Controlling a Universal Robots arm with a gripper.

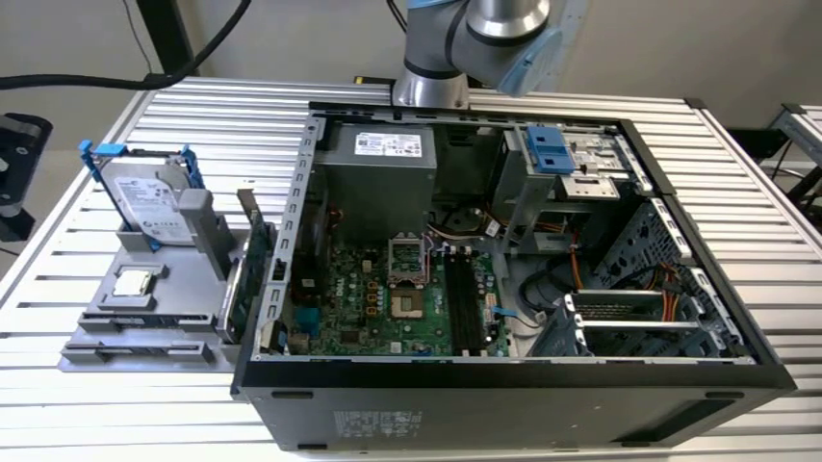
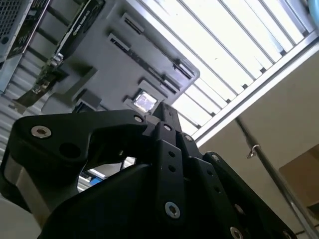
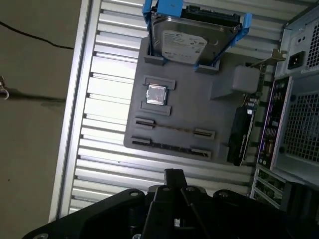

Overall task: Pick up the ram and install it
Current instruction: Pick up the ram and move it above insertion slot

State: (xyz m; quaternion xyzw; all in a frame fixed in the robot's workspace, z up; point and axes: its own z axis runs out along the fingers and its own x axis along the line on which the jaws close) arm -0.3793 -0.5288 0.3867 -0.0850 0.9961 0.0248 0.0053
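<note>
Slatted aluminium counter [image 1: 192,125] under everything, brownish floor [image 3: 35,124] off its edge. End effector [image 3: 173,175] hangs above the counter right beside the gray holder tray [image 3: 199,107] in the first wrist view. Honestly it looks closed from these angles. Ram [image 3: 172,128] looks like the thin stick sitting edge-on in one of the tray's long slots, apart from the end effector. Same tray carries a small processor chip [image 3: 156,93], a hard drive in a blue frame [image 3: 192,42] and an expansion card [image 3: 241,134] standing on edge. Further out, the open PC case [image 1: 514,375] lies on its side with the motherboard [image 1: 372,308] facing up, and the arm [image 1: 482,29] rises at its far side in the exterior view.
</note>
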